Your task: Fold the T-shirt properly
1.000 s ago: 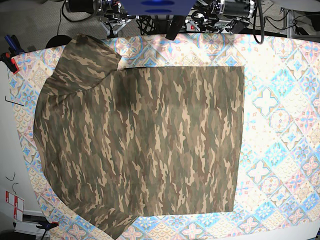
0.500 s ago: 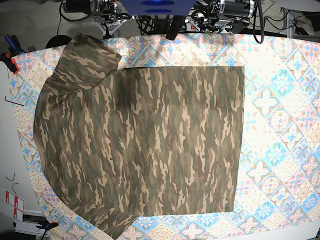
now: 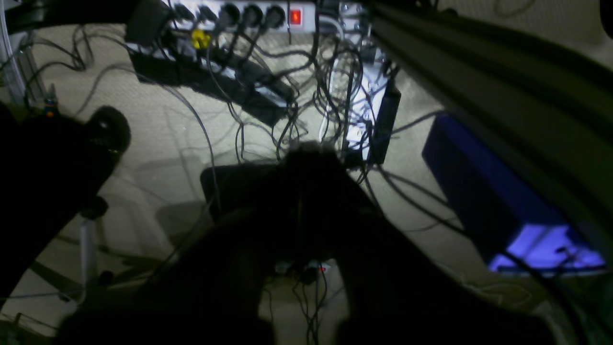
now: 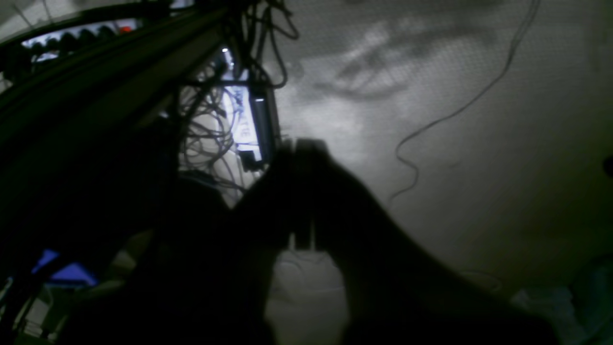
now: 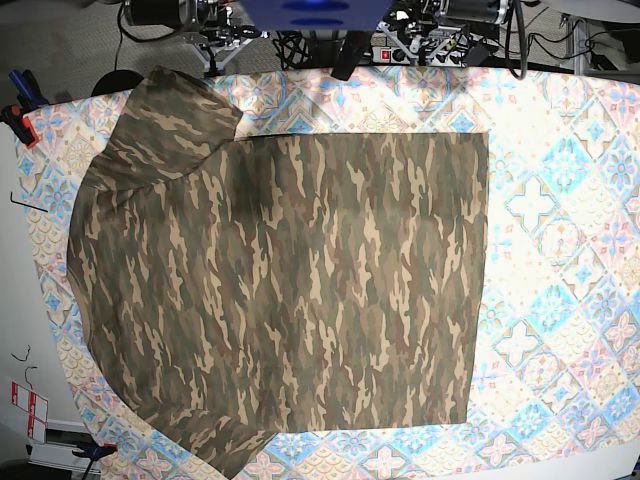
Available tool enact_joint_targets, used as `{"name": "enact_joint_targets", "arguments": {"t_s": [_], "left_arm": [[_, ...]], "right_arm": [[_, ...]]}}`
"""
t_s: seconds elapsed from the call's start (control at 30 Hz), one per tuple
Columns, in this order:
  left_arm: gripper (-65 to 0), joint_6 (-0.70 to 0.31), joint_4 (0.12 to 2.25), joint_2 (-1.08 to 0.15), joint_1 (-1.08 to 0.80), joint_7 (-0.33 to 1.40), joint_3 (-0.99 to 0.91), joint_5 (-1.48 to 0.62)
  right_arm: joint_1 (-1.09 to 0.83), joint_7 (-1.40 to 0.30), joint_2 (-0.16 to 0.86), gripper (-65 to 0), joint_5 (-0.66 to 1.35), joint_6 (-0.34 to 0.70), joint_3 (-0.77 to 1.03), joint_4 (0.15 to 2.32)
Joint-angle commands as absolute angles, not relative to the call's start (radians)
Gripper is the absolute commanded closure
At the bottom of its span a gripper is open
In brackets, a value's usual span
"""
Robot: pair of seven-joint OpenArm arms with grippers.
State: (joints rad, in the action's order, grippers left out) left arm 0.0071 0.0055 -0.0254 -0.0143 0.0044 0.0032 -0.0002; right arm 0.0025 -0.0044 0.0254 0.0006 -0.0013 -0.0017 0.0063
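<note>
The camouflage T-shirt [image 5: 290, 290] lies spread flat on the tile-patterned tablecloth [image 5: 570, 230], hem edge to the right, one sleeve [image 5: 175, 120] at the upper left and the other [image 5: 225, 450] at the bottom left. Neither gripper is over the shirt. In the left wrist view my left gripper [image 3: 300, 151] is a dark silhouette, shut and empty, above a floor full of cables. My right gripper [image 4: 300, 146] is also shut with nothing in it, over bare grey floor.
Arm bases and motors [image 5: 450, 15] line the table's far edge in the base view. Under the left gripper are power strips [image 3: 239, 12], tangled cables [image 3: 335, 96] and a blue box [image 3: 479, 191]. A red clamp [image 5: 18, 125] grips the table's left edge.
The arm hardware at the top right edge has drawn back slightly. The T-shirt has not moved.
</note>
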Motion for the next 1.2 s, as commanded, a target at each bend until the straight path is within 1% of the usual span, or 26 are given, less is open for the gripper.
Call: {"name": "enact_joint_targets", "arguments": {"t_s": [0.0,0.7,0.83,0.9,1.0,1.1,1.17], "left_arm": [[-0.1,0.007,0.008,-0.027,-0.012,-0.001,0.005,0.005],[-0.1,0.007,0.008,-0.027,-0.012,-0.001,0.005,0.005],[0.0,0.007,0.015,-0.030,-0.045,-0.019,0.007,0.008],[0.0,0.007,0.033,-0.048,-0.088,-0.104,0.007,0.042],[0.0,0.008,0.042,-0.058,-0.186,-0.328,0.005,0.116],[0.0,0.008,0.038,-0.084,-0.239,-0.469,-0.001,0.139],[0.0,0.008,0.038,-0.088,-0.260,-0.533,-0.001,0.136]], "right_arm": [[0.004,-0.001,0.028,0.0,0.001,-0.001,0.001,0.004],[0.004,-0.001,0.030,0.0,0.002,-0.001,0.001,0.004],[-0.024,0.007,0.054,0.0,0.004,-0.002,0.002,0.007],[-0.062,0.061,0.056,0.0,0.004,-0.007,0.002,0.012],[-0.136,0.211,0.056,0.0,0.005,-0.007,0.004,0.004],[-0.191,0.318,0.053,0.0,0.005,-0.007,0.031,0.004],[-0.216,0.366,0.053,0.0,0.002,-0.007,0.073,0.004]]}}
